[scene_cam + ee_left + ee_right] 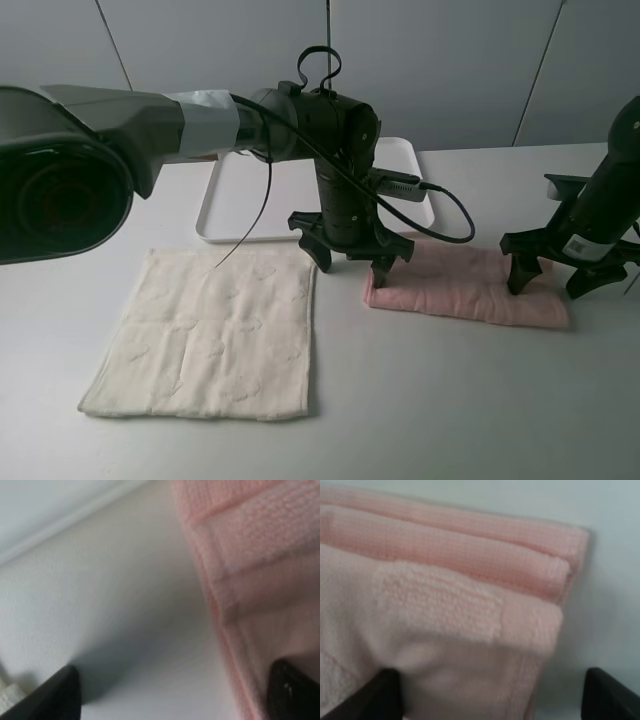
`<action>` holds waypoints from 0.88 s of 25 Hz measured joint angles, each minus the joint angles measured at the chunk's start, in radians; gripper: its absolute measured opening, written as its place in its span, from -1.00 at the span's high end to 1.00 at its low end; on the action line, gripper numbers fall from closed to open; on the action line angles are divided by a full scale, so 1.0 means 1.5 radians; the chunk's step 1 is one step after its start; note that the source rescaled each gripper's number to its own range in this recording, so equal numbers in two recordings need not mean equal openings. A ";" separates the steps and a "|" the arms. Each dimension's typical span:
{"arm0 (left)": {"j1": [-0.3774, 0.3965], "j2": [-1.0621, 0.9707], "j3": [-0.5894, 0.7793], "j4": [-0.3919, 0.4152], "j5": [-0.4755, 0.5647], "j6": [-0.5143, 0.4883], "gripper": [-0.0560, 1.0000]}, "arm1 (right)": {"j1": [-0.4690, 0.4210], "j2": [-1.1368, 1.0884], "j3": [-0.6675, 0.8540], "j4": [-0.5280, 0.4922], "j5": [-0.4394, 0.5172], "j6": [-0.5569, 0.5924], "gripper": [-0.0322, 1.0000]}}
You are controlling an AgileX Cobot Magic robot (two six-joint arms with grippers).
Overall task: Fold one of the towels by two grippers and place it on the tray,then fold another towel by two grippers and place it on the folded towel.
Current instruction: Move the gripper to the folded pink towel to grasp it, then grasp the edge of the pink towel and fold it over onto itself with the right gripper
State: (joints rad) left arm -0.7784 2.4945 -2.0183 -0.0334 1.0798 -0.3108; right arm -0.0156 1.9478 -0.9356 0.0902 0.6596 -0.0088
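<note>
The pink towel [465,285] lies as a long doubled strip on the right half of the worktop [450,400], its left end close to the near right corner of the white tray [215,200], which sits toward the far edge. The cream towel [210,335] is spread flat toward the near left corner, apparently untouched.

The left gripper [352,258] stands low over the strip's left end with its jaws spread. One finger is over the pink edge, the other over bare table between the two towels, and it grips nothing. The right gripper [552,280] straddles the strip's right end the same way, open and empty, with one finger over the cloth and one beyond it.

This is terry cloth, light, soft and limp, with a nubbly face that should not slip between the pads. It has no stiffness at all, so a lifted end will sag and the layers may slide apart. The best hold looks to be at each short end, pinching through every layer — the wrist views show stacked folds there — so that the strip travels whole. A pinch on only the top ply would likely peel the fold open.
</note>
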 joint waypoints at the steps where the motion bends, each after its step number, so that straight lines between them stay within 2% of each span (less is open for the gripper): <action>1: 0.000 0.000 0.000 0.000 0.000 0.000 -0.93 | 0.008 0.003 0.000 -0.014 -0.002 0.017 -0.57; 4: 0.000 0.000 0.000 0.000 0.000 0.009 -0.93 | 0.019 0.007 -0.002 -0.037 -0.003 0.060 -0.36; 13: 0.000 0.000 0.000 0.000 0.000 0.012 -0.93 | 0.030 0.010 -0.001 -0.019 -0.008 0.073 0.82; 22: 0.000 0.000 0.000 0.000 0.000 0.012 -0.93 | 0.030 -0.002 0.007 -0.011 -0.019 0.054 0.82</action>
State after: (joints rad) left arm -0.7784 2.4945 -2.0183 -0.0334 1.0798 -0.2925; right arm 0.0289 1.9441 -0.9254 0.0734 0.6309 0.0715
